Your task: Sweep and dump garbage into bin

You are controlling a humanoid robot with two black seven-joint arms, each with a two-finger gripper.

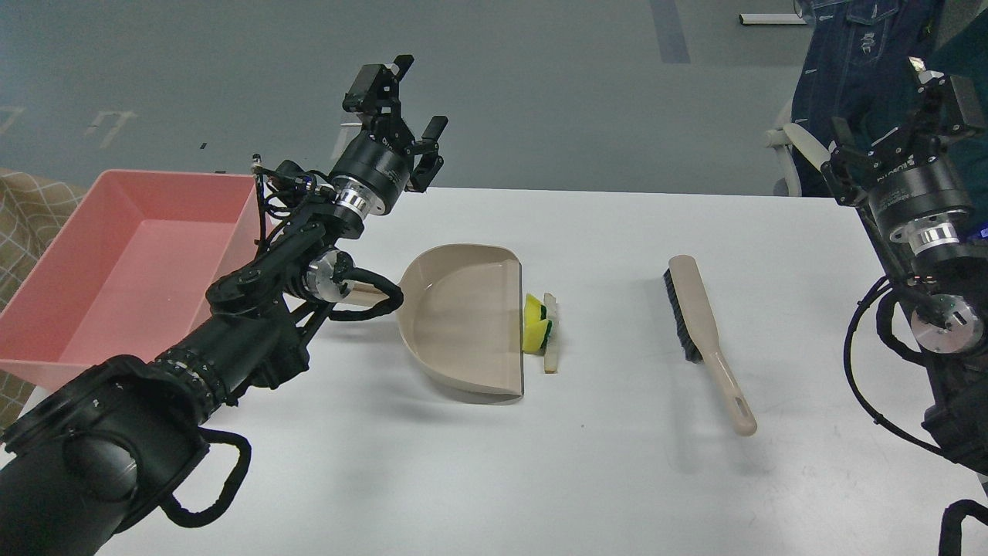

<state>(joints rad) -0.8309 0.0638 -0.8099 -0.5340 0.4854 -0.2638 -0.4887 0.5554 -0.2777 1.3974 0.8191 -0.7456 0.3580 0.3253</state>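
Yellow-green sponge [537,323] touching pale stick [551,333] mid-table; pink bin [54,286] far left, upright.

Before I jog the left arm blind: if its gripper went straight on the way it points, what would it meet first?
Nothing, it seems: the left gripper points up and away over the table's far edge, toward bare floor; depth unclear.

The dustpan [463,324] has its handle mostly covered by the left arm and its cable, near the middle left of the frame. The pink bin [116,262] is cut by the left edge, and its lower right corner lies behind the same arm. At the upper right, the right tool [895,116] sits dark against blue denim cloth [857,54], so its fingers blur together. The bench [617,479] runs off the bottom edge.
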